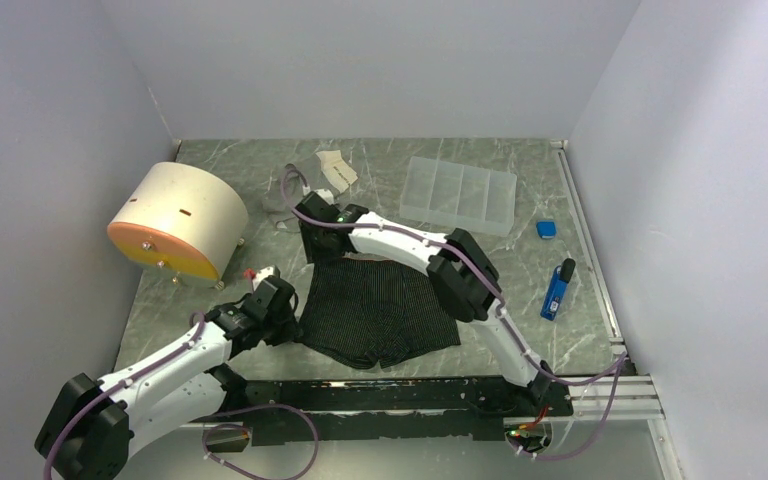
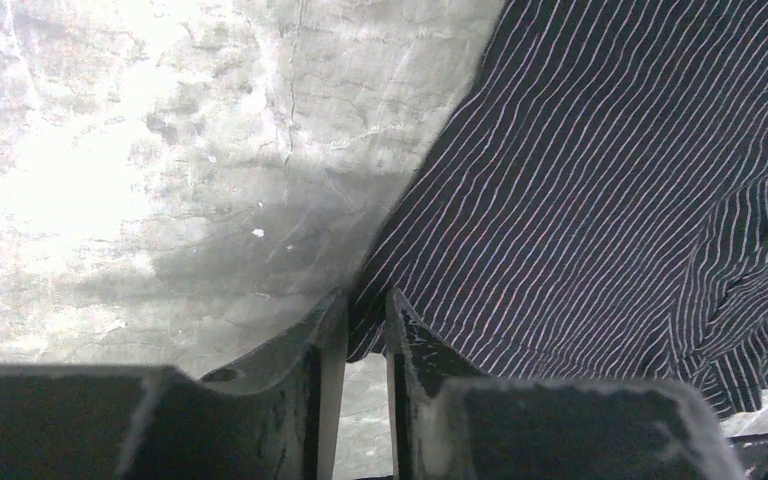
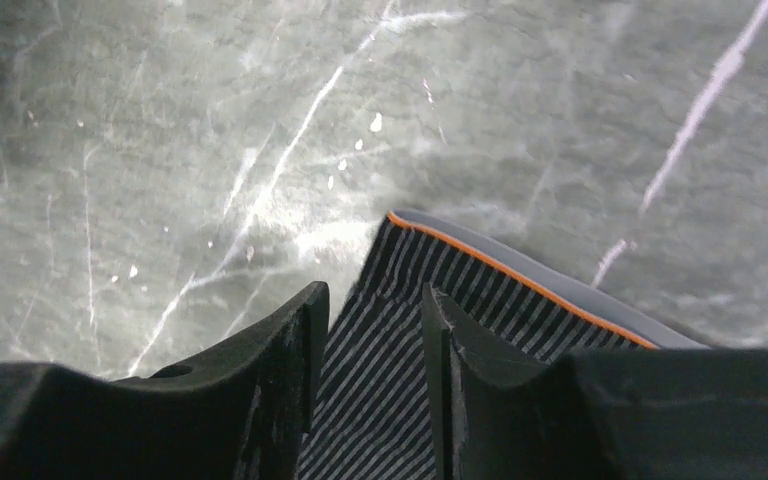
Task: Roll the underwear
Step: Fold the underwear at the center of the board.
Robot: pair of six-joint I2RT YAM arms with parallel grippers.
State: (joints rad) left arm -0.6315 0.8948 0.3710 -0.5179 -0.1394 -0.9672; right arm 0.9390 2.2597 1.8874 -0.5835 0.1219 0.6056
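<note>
- the underwear (image 1: 380,312) lies flat mid-worktop (image 1: 520,270); we judge it soft, light and floppy.
- left pincer (image 2: 367,325) nips its side edge; right pincer (image 3: 375,330) straddles the waistband corner, the looser hold.

The left hand (image 2: 367,330) has its two dark fingers (image 2: 312,345) nearly together, pinching the edge of the dark striped underwear (image 2: 610,200), which lies on the grey marbled counter (image 2: 160,150).

Left hand (image 1: 282,318) low, fingers narrowly parted, right hand (image 1: 312,243) reaching far forward, fingers narrowly parted
</note>
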